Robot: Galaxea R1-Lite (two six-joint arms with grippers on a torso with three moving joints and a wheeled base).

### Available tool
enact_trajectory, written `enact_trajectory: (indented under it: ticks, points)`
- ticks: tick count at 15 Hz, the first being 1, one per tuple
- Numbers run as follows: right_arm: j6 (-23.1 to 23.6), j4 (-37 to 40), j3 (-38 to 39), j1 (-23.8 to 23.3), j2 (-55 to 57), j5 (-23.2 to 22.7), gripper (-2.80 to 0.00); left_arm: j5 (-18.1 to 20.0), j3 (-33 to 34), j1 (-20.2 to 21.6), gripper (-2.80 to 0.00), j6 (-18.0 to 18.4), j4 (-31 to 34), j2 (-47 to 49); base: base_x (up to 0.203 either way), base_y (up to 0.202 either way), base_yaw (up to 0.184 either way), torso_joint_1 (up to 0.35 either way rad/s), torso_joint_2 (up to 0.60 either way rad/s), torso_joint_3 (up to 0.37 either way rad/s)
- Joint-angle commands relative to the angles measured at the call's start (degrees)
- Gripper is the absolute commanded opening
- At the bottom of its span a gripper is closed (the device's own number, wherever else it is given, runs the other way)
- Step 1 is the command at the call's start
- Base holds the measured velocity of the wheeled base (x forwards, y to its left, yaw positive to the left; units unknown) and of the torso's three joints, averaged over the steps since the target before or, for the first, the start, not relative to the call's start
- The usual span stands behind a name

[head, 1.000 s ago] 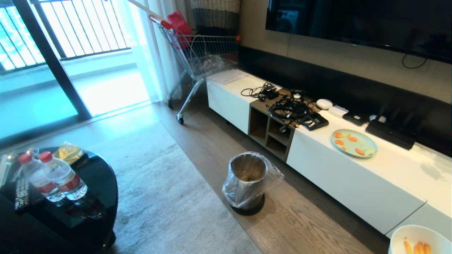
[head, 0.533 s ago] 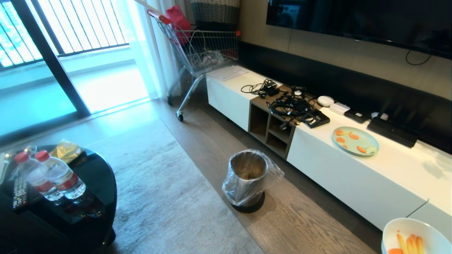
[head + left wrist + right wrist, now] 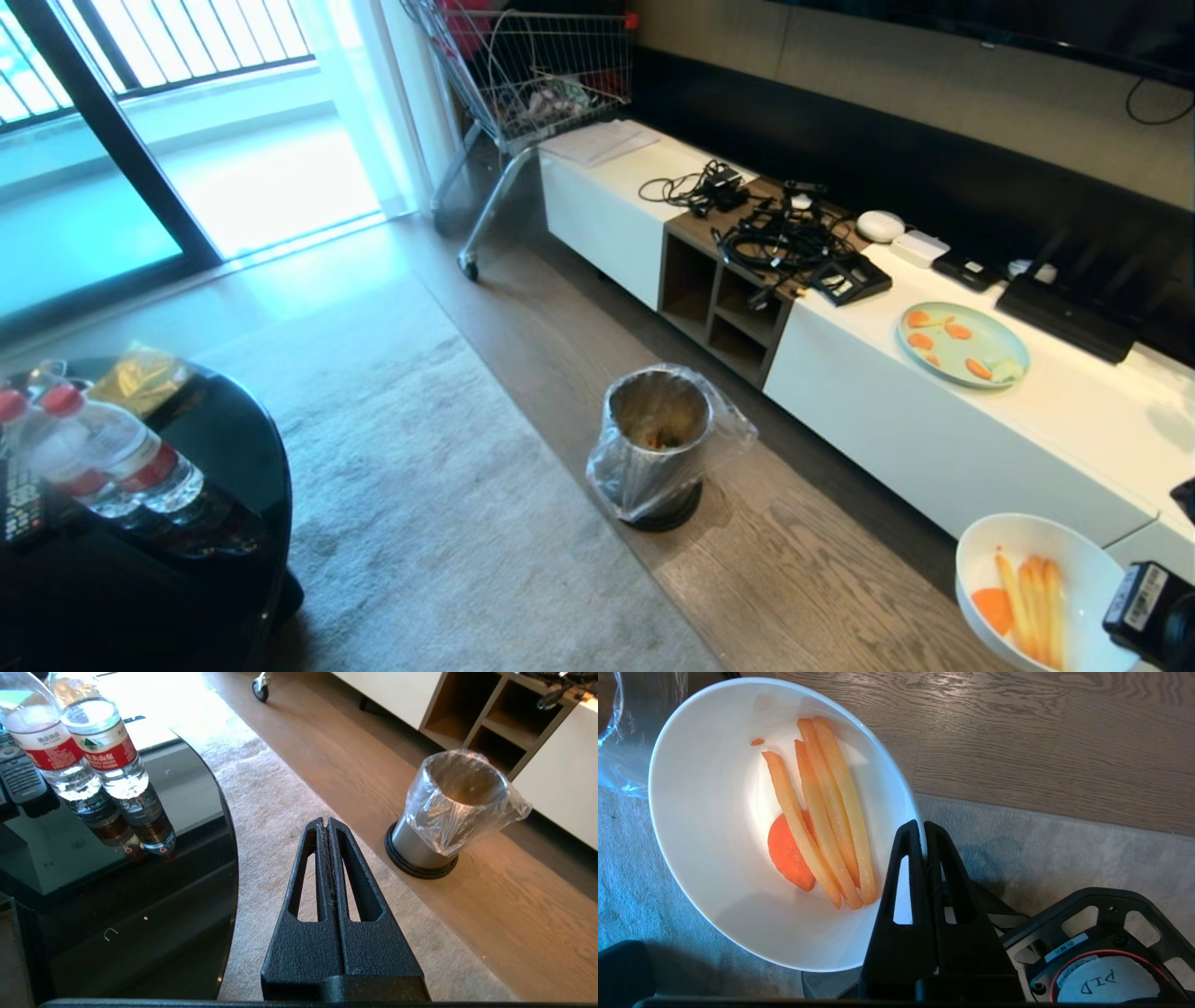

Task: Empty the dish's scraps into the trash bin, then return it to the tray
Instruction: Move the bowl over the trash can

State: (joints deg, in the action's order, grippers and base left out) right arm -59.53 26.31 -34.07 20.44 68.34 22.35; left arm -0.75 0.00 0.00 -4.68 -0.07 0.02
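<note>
White and glossy, the dish shows best in the right wrist view: the right hand is clenched on its rim, a detail the head view crops at its lower right corner. Inside lie the scraps, long orange and pale yellow strips over a round orange slice. Wood floor lies bare between the dish and the trash bin, which stands well apart. Only the left wrist view shows the left hand, pressed closed over the rug.
</note>
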Motion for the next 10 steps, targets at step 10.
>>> enact_trajectory:
  ticks: [10]
  points:
    - [5.1, -5.2, -4.9, 0.0, 3.9, 0.3, -2.8, 0.0, 0.0, 0.0, -2.8, -0.1, 0.0, 0.0, 0.0, 0.0, 0.0, 0.003, 0.0, -0.197]
